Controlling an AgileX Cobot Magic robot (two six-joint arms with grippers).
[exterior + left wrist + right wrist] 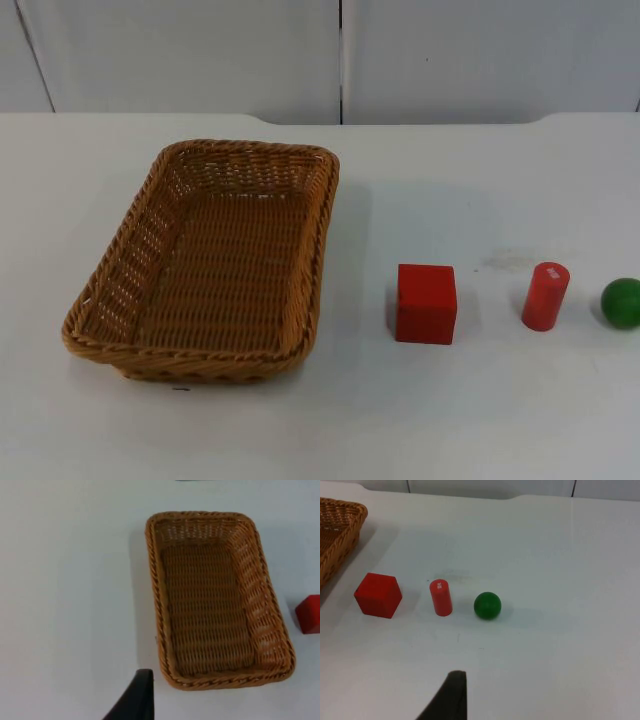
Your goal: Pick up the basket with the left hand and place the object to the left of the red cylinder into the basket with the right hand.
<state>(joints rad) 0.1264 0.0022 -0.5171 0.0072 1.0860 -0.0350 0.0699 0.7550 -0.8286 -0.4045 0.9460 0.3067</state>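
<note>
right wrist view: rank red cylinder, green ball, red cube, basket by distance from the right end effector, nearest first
1. red cylinder, straight ahead of the fingertip.
2. green ball, just right of the cylinder; these two are close to a tie.
3. red cube, left of the cylinder.
4. basket, far left, beyond the cube.

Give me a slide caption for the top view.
Empty wicker basket on white table, beside red cube, red cylinder, green ball.

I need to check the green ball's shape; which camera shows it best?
The right wrist view: the green ball sits whole beside the red cylinder. The top view cuts it at the picture's edge.
</note>
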